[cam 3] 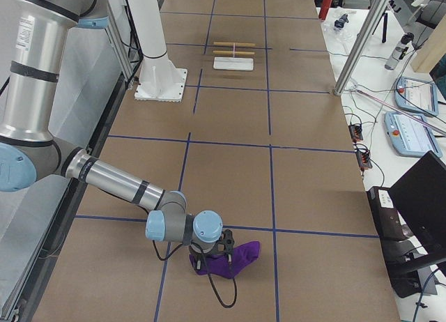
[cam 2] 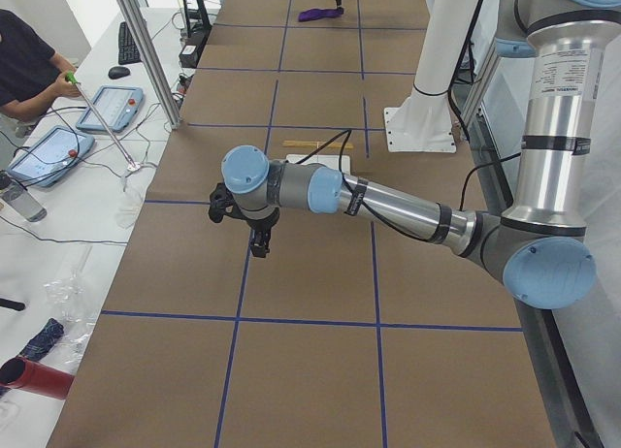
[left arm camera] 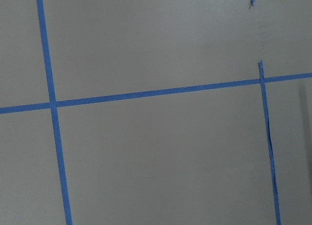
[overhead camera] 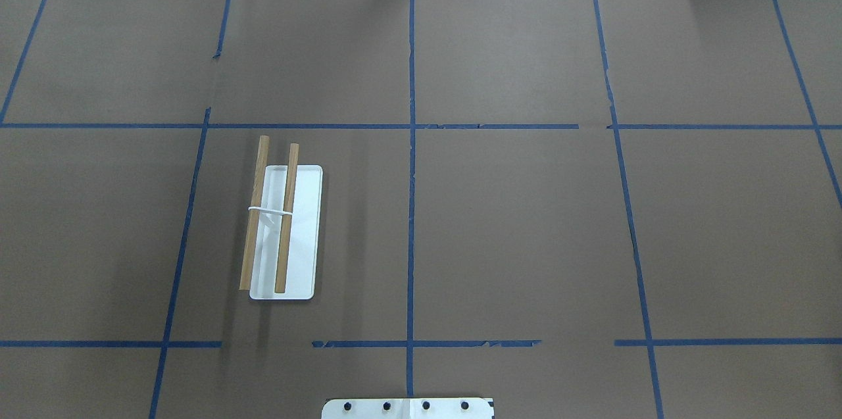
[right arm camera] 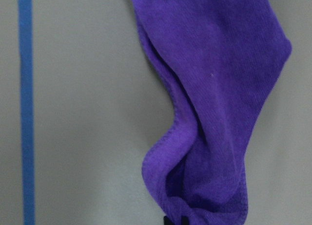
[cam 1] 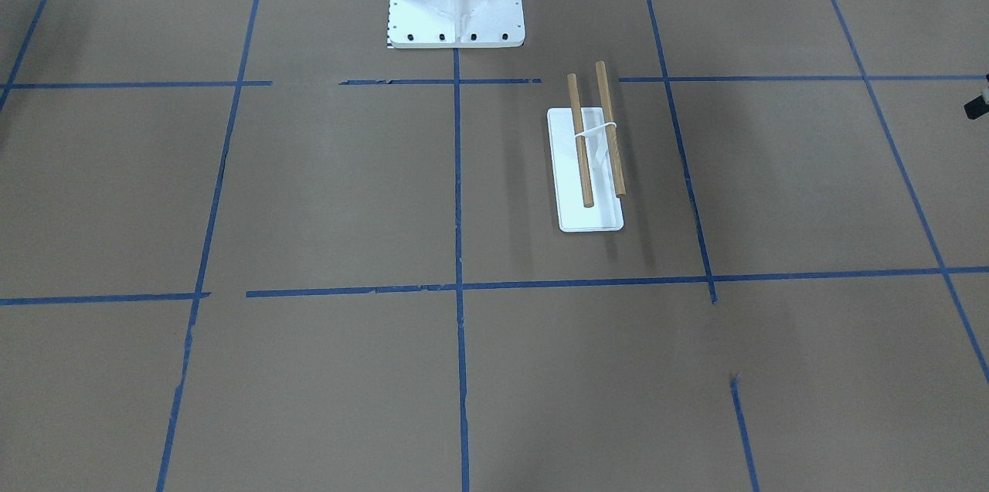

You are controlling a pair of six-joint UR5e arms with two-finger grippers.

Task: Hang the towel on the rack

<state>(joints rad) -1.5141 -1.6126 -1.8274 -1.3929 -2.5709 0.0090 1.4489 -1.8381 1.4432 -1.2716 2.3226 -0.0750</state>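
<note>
The rack is a white base plate with two wooden dowels, and nothing hangs on it; it also shows in the front view and the right view. The purple towel lies crumpled on the table at the robot's right end. In the right wrist view the towel gathers into folds at the dark tips of my right gripper, which looks shut on its edge. My left gripper hangs over bare table, far from the rack; I cannot tell if it is open or shut.
The white bolted robot pedestal stands near the rack. Blue tape lines cross the brown table. An operator and control tablets are at a side bench. Metal posts stand at the table's edge.
</note>
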